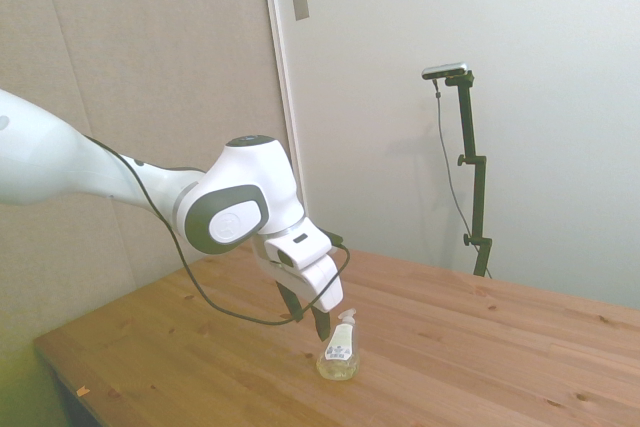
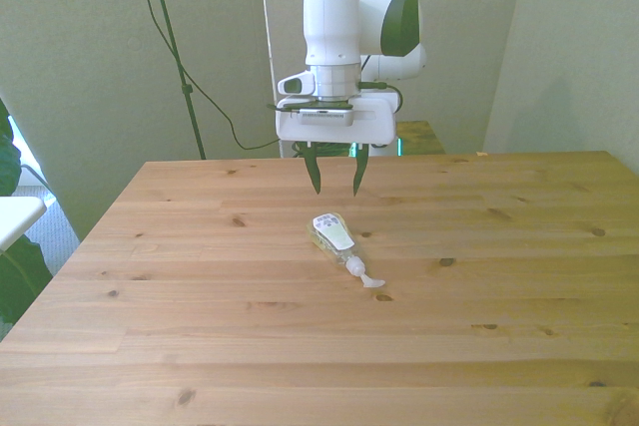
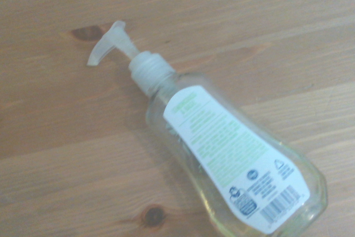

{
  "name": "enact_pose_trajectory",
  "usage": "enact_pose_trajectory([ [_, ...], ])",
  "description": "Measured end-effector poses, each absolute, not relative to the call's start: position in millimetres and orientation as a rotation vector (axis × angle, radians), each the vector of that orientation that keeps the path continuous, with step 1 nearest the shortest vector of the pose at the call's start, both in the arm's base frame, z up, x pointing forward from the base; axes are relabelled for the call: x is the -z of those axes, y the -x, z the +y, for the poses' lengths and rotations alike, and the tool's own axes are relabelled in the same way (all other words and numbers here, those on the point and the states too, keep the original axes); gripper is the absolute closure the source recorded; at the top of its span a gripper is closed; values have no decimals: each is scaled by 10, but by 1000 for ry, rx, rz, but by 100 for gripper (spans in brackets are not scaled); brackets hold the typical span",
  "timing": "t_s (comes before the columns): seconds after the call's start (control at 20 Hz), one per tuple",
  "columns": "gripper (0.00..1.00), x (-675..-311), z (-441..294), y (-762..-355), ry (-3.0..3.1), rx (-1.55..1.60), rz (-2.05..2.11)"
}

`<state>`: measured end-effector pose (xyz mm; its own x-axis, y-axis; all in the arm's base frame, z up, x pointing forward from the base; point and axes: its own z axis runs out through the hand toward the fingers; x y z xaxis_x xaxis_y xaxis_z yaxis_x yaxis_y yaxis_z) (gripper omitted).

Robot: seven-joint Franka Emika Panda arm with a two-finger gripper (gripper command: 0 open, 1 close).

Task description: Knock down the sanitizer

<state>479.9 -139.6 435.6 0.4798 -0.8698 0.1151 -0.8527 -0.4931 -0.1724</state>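
Observation:
The sanitizer (image 2: 337, 239) lies on its side on the wooden table (image 2: 200, 286), a clear bottle with yellowish liquid and a white label facing up. Its white pump top (image 2: 367, 277) points toward the camera of the front view. The wrist view shows the sanitizer (image 3: 222, 154) flat on the boards, with its pump nozzle (image 3: 108, 43) touching the wood. My gripper (image 2: 335, 184) hangs open above and behind the bottle's base, holding nothing. In the side view the gripper (image 1: 316, 325) is just left of the sanitizer (image 1: 338, 352) and not touching it.
A green plant (image 2: 12, 246) and a white surface (image 2: 15, 214) stand off the table at the front view's left. A black cable (image 1: 215, 302) hangs from the arm over the table.

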Motion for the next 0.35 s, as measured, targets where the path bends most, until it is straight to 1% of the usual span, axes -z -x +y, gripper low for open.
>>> enact_pose_trajectory([
  [0.35,0,-4421,-969,-4394,2672,285,1433],
])
